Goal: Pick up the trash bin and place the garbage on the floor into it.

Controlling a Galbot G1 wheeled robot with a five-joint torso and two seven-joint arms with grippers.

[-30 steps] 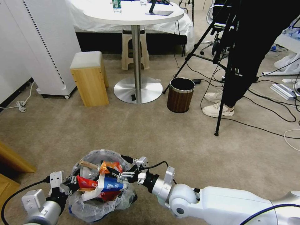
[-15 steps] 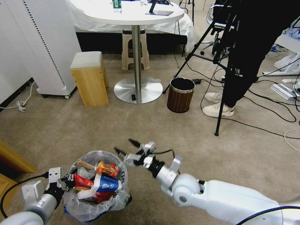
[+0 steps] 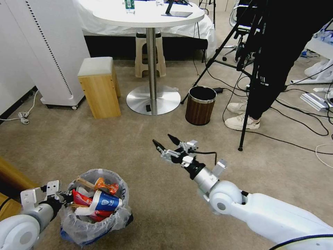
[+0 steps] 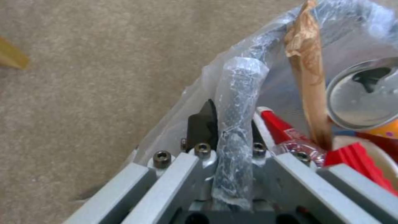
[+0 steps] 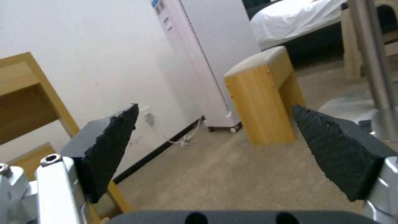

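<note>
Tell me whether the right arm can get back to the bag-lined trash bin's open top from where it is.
Probably yes: the right gripper is open and empty above bare beige carpet, nothing between it and the trash bin, which the left gripper grips by its rim.

The beige carpet floor [image 3: 104, 146] is carrying everything here. The wood-grain bin [image 3: 200, 105] is standing on it as the landmark. Just left of that bin, the round metal table base [image 3: 153, 99] is resting, and farther left a wooden stool [image 3: 99, 86] is sitting. Right of the bin, white sneakers [image 3: 241, 121] and black cables [image 3: 295, 119] are lying across the carpet.
</note>
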